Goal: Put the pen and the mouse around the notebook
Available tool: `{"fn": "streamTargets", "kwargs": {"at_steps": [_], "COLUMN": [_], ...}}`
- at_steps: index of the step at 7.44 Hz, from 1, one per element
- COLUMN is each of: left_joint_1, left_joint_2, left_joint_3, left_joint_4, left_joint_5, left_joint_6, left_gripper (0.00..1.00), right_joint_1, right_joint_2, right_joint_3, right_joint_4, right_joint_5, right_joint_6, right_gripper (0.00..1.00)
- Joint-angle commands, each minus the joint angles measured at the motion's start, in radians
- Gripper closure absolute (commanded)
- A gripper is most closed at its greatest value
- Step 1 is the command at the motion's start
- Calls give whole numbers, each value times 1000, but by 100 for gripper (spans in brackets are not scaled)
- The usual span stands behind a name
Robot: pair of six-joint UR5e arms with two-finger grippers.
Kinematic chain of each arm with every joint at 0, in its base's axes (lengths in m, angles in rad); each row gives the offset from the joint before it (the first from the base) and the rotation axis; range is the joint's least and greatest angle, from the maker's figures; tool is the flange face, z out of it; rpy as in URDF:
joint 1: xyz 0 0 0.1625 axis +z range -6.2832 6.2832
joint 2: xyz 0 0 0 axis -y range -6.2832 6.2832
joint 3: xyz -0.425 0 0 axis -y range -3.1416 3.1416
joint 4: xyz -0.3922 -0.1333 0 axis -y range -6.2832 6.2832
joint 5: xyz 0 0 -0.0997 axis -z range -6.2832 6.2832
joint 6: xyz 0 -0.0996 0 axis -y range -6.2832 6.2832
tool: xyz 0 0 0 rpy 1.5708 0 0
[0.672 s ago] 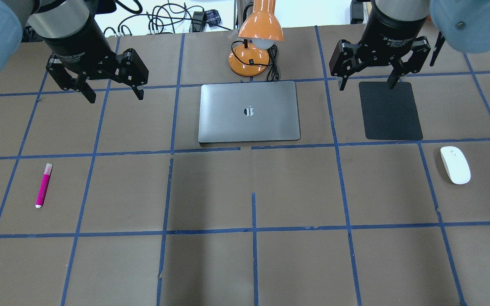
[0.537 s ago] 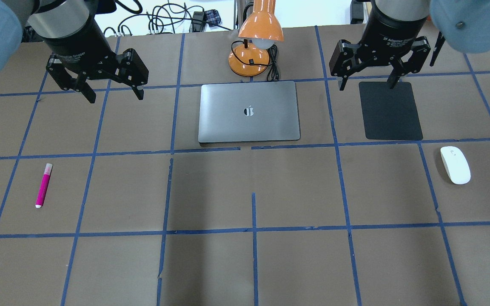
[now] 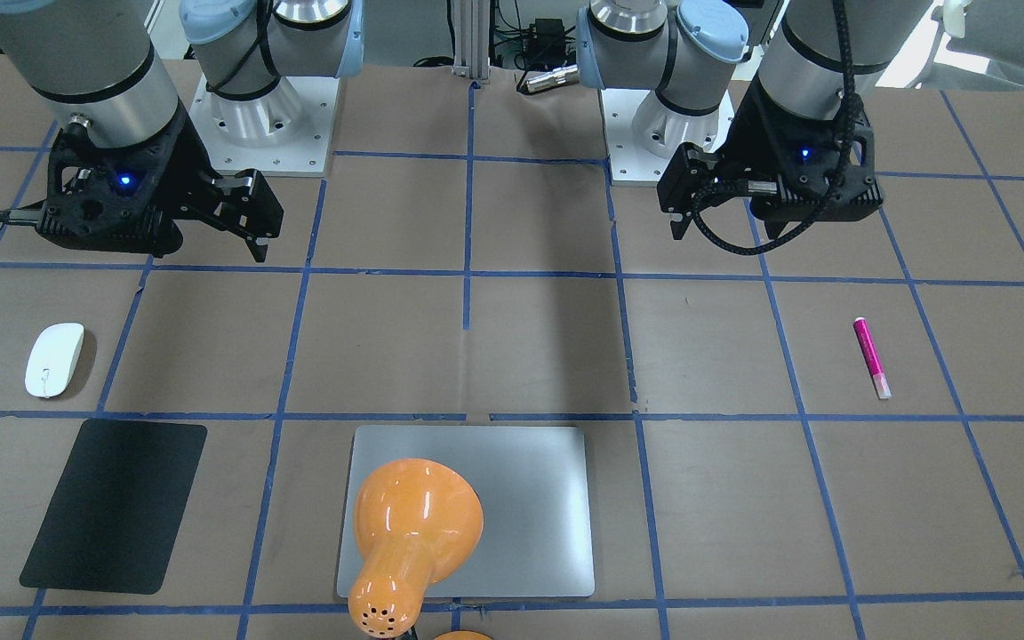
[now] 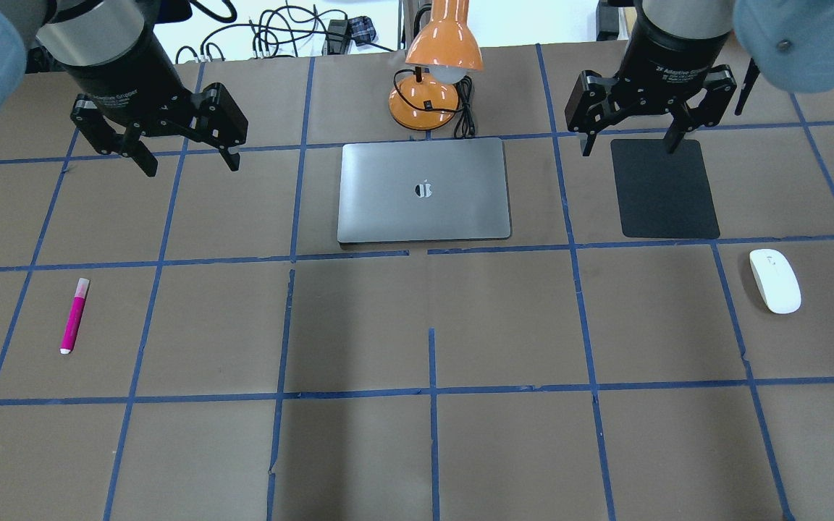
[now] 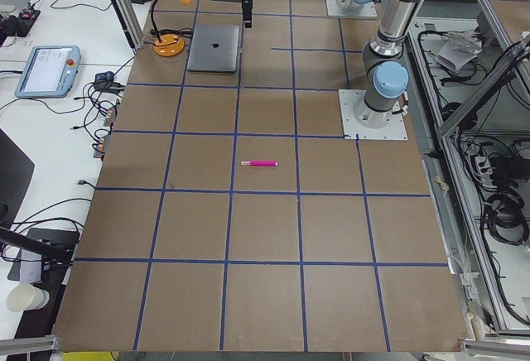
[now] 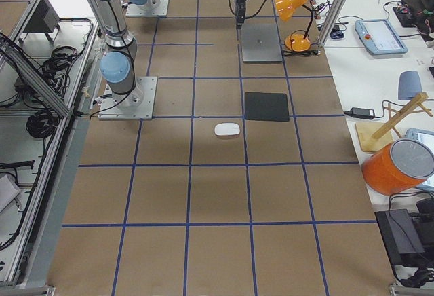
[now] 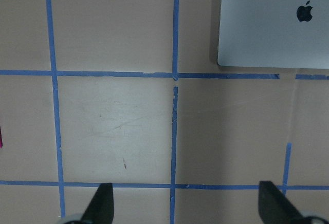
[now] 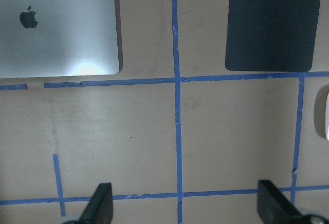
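In the front-facing view the orange lamp (image 3: 412, 524) is covering the lower left of the notebook (image 3: 521, 498), and the bottom edge is cutting off the lamp's base. In the left wrist view the pen (image 7: 0, 136) is showing only as a magenta sliver at the left edge, and the left gripper (image 7: 187, 208) only as two dark fingertips (image 7: 103, 203) at the bottom. In the right wrist view the right edge is cutting the mouse (image 8: 327, 113) down to a white strip.
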Motion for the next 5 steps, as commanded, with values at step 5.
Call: {"fn": "streamTargets", "kwargs": {"at_steps": [5], "left_joint_1": [62], "left_joint_2": [30], "left_joint_3": [-43], "left_joint_4": [1], "left_joint_5": [12], "left_joint_6": [54], "left_gripper": [0], "right_joint_1": [-296], "right_joint_2": [3], "right_joint_3": [176], "right_joint_4": [-125], "right_joint_5": [-47], "right_joint_6": [-296], "right_gripper": [0]}}
